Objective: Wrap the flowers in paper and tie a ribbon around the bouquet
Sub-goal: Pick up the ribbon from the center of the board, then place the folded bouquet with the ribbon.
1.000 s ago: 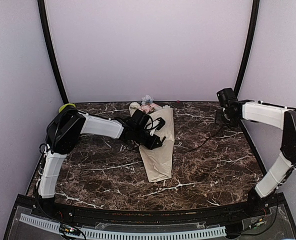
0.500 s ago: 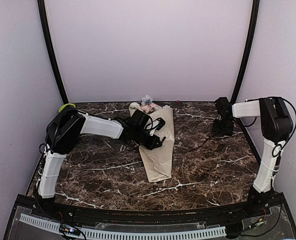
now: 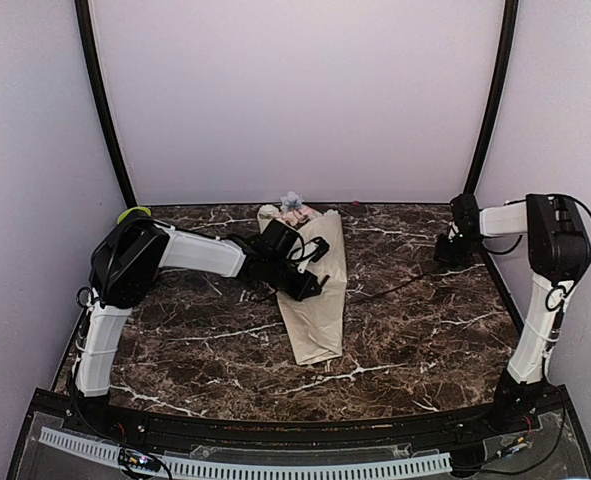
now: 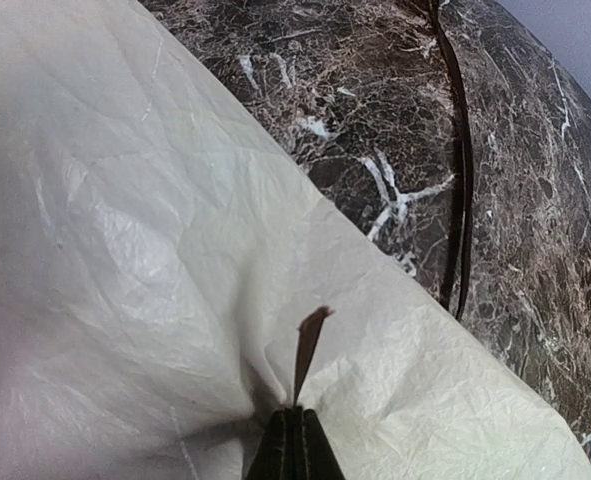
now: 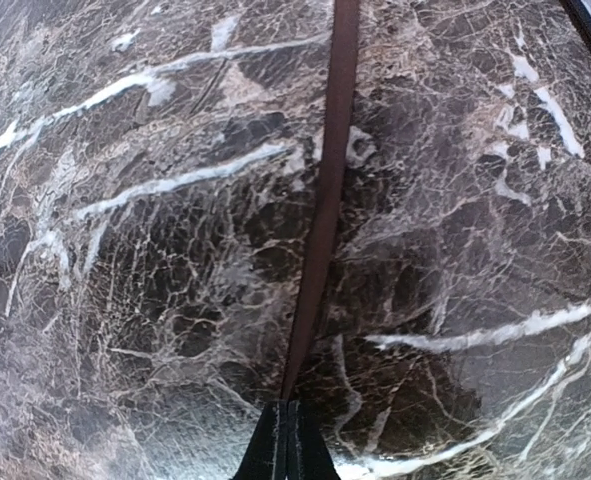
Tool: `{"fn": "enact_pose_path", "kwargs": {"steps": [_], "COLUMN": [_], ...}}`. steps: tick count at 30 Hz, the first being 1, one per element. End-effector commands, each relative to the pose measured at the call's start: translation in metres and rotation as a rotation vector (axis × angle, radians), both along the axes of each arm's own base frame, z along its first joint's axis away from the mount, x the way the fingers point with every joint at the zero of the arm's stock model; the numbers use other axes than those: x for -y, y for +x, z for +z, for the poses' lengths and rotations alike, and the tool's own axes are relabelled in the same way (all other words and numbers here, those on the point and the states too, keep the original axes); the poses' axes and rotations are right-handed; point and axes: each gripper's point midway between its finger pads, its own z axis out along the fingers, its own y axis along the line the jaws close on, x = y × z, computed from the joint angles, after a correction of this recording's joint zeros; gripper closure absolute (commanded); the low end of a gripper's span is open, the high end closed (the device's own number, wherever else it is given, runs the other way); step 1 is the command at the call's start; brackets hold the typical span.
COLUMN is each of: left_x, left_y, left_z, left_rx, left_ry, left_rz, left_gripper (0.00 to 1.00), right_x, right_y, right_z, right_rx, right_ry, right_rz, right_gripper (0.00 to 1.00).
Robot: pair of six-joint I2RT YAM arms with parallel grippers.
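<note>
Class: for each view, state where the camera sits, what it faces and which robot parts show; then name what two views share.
Top external: above and behind the arm bases, looking down onto the marble table; both arms show, left gripper over the bouquet, right gripper far right.
Left wrist: on the left arm, facing down at the paper; its shut fingertips pinch the ribbon.
Right wrist: on the right arm, facing down at the table; shut fingertips clamp the ribbon.
Shared: both wrist views show the ribbon.

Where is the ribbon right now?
Right of centre on the marble table: the ribbon runs from the bouquet's right edge to the right end effector, which pinches it in the right wrist view.
</note>
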Motion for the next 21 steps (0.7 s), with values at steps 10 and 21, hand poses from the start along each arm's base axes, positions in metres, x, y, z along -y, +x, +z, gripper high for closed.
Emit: {"fn": "enact_pose_path", "kwargs": {"steps": [10,21], "left_x": [-0.011,-0.015], "left_y": [-0.027,-0.027], "left_z": [0.003,0.051], "left_rx": [-0.094,-0.082], "left_ry": [-0.057,-0.33], "left_rz": [-0.036,-0.007], "left_gripper": [1.0,1.0], "right_x": [-0.23,-0.361], "right_y": [-0.046,-0.097], "right_z": [0.195,0.138], "right_rx": [0.586,0.42], "right_ry": [0.347,0.596], "right_rz": [0.815,1.062], "right_gripper": [1.0,1.0]}}
